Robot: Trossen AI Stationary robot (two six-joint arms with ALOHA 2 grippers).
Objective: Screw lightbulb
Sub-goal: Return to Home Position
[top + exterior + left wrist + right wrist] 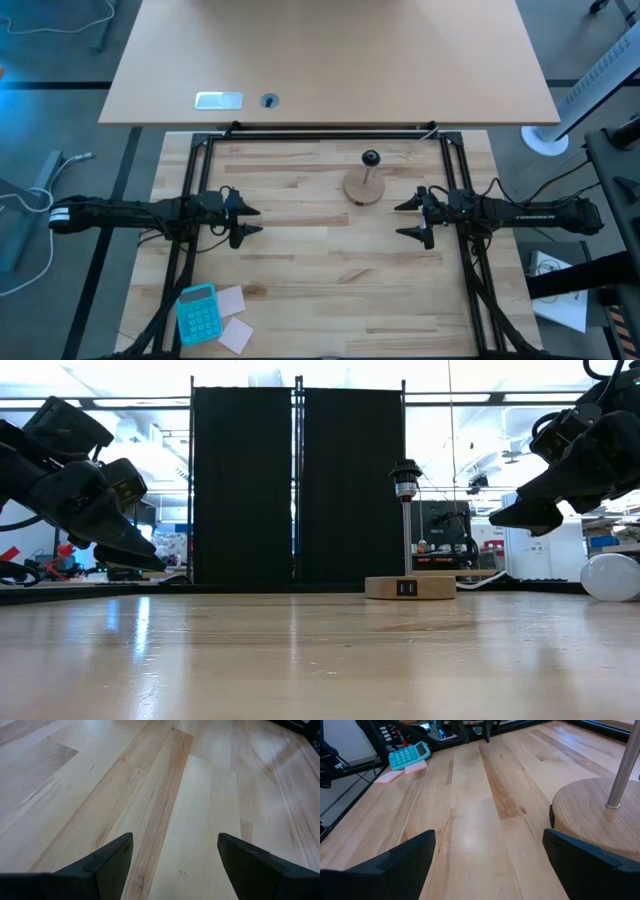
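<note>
Lightbulb (612, 577): low view only, lying on the desk (320, 660) at the picture's far right edge, partly cut off. It sits below the right claw (525, 515) and is free of it, well apart from the lamp.

Low view: lamp base (410, 587) is a flat wooden disc right of centre. A thin post rises from it to a black socket (405, 475), which has no bulb in it. The left claw (135, 555) hangs above the desk at the left, the right claw at the right. Black curtain panels (300, 480) stand behind.

High view: both arms reach in from the sides and the claws face each other across bare wood. Both claws have their fingers spread wide and hold nothing. The lamp stands nearer the right claw, toward the far edge. A teal calculator (197, 313) and pink paper notes (234, 318) lie at the near left corner. The bulb cannot be made out here.

Left wrist view: two dark fingers (112, 862) wide apart, with only desk planks between them.

Right wrist view: fingers wide apart, nothing between them. The lamp base and post are close beside one finger, and the calculator is far off.
</note>
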